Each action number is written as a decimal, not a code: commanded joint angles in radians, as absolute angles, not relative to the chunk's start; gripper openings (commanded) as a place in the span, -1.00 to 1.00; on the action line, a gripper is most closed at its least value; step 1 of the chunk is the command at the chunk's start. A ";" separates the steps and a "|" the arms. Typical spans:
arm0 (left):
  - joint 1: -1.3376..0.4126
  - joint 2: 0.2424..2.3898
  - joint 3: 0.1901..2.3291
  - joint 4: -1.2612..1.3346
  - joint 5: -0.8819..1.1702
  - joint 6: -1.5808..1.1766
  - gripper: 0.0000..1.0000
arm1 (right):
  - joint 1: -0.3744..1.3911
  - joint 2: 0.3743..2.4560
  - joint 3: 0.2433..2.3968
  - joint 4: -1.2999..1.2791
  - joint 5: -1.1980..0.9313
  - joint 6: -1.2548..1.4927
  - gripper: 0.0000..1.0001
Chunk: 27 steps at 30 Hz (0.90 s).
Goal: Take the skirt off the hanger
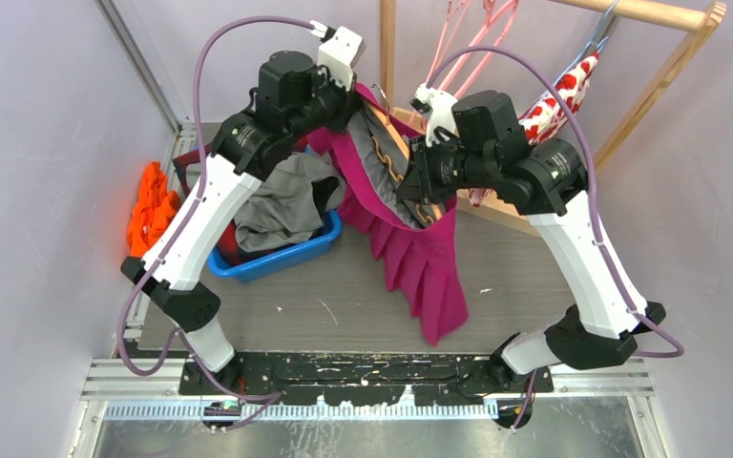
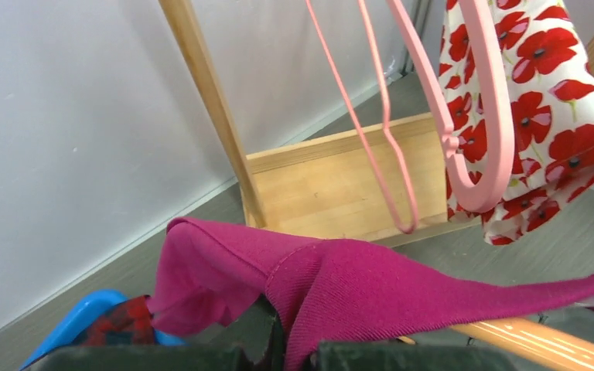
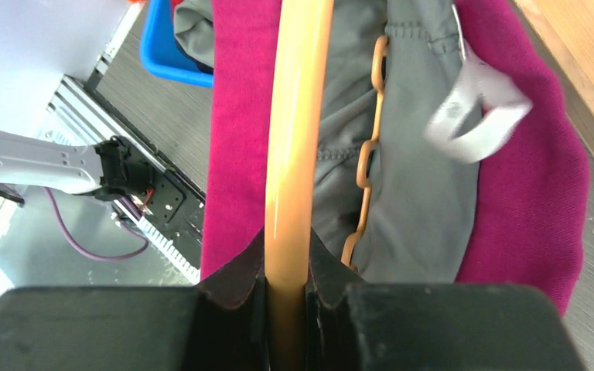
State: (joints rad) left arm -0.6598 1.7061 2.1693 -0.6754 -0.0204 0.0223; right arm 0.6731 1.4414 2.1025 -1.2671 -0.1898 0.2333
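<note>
The magenta skirt [image 1: 420,258] hangs from a tan wooden hanger [image 3: 294,139], its pleated hem trailing down to the table. Its grey lining [image 3: 410,178] and a tan chain [image 3: 367,154] show in the right wrist view. My left gripper [image 2: 294,344] is shut on a fold of the skirt's waistband [image 2: 356,286], which drapes over both fingers. The hanger's bar [image 2: 541,344] passes just under that fabric. My right gripper [image 3: 286,301] is shut on the hanger's arm, which runs straight up between its dark pads. Both grippers are raised in front of the rack, the left gripper [image 1: 348,105] farther back than the right gripper [image 1: 410,181].
A blue bin [image 1: 286,260] of grey and red clothes sits under my left arm. Orange cloth [image 1: 151,205] lies by the left wall. Behind stands a wooden rack [image 1: 659,11] with empty pink hangers [image 2: 472,116] and a poppy-print garment [image 2: 557,93].
</note>
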 commanded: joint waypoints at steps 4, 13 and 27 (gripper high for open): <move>-0.574 1.733 2.234 -0.628 -0.036 0.063 -1.00 | 0.679 1.403 2.083 -1.217 -0.185 0.189 -0.98; -0.535 1.792 2.357 -0.609 0.040 0.014 -1.00 | 0.680 1.348 1.905 -1.155 -0.127 0.182 -0.98; -0.254 1.941 2.378 -0.502 0.202 -0.125 -1.00 | 0.679 1.329 1.933 -1.266 -0.118 0.176 -0.98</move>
